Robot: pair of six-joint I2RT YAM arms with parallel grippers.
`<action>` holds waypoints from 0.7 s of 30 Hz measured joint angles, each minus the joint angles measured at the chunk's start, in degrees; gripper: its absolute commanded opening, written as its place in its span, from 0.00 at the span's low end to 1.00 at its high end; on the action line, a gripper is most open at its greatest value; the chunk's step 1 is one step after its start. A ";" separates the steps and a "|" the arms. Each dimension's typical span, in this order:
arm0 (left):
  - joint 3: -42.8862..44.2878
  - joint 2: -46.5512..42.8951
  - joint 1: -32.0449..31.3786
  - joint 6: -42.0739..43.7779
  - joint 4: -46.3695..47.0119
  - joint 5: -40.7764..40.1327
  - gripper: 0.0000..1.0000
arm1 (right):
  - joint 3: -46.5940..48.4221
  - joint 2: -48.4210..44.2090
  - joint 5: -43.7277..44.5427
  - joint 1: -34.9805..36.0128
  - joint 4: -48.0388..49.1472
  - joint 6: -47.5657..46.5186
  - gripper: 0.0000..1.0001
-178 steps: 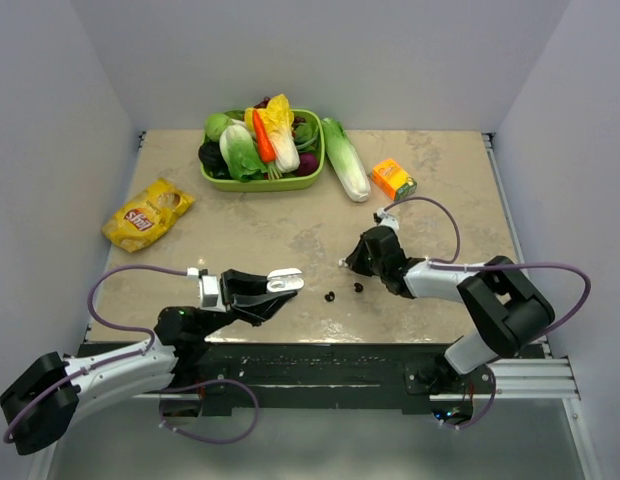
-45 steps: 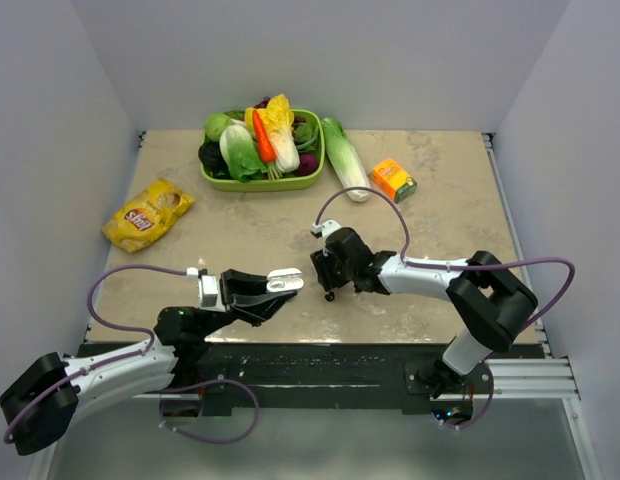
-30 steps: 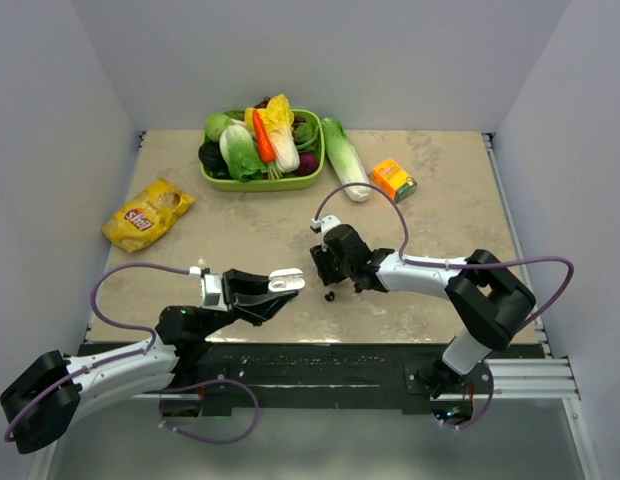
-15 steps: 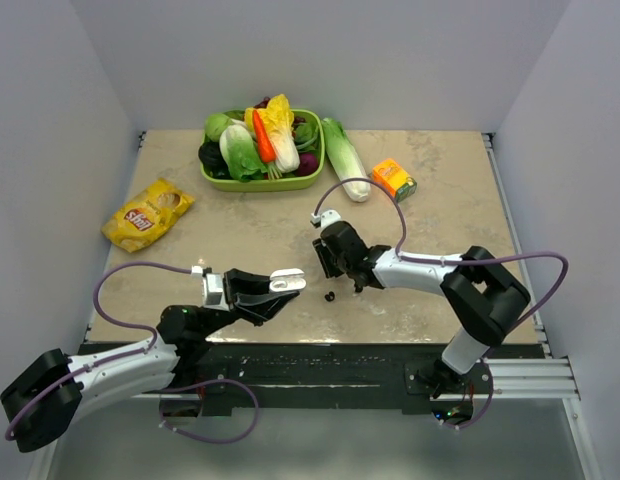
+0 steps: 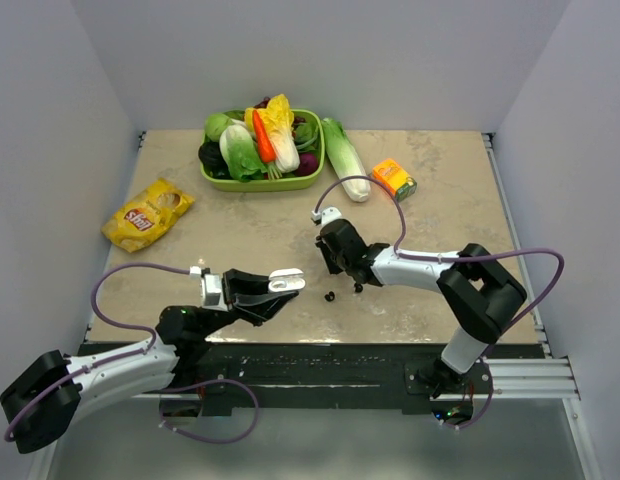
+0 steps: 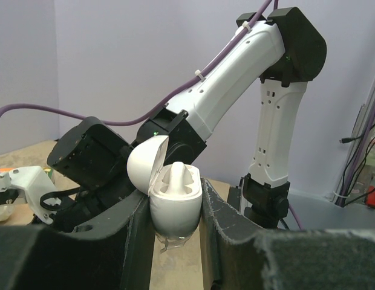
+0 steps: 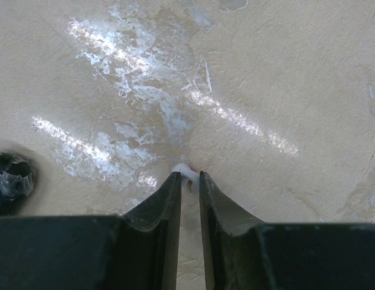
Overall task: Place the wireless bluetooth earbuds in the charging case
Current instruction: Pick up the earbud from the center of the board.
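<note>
The table (image 5: 240, 240) has a beige, marbled top, glossy enough to throw white streaks of glare in the right wrist view. Plain pale lilac-grey panels close it in: a back wall (image 5: 320, 60), a left wall (image 5: 50, 150) and a right wall (image 5: 580, 150). A metal rail (image 5: 500, 200) runs along the table's right edge. Below the near edge lies a grey floor (image 5: 320, 440). The light is soft and even, and shadows are faint. At the right rim of the left wrist view hang some cables (image 6: 357, 151), perhaps on a post; it is too blurred to tell.
</note>
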 measured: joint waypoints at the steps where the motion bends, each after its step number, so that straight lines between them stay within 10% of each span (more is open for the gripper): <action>1: 0.00 -0.07 0.00 0.00 0.00 0.02 0.00 | 0.00 0.00 0.00 0.00 0.00 0.00 0.14; 11: 0.00 -0.44 0.00 0.00 0.00 0.17 0.00 | 0.00 0.00 1.07 -0.13 -0.55 0.04 0.01; 21: 0.00 -0.57 0.00 0.00 0.00 0.17 0.00 | -0.28 -0.81 1.14 -0.11 -1.51 0.96 0.38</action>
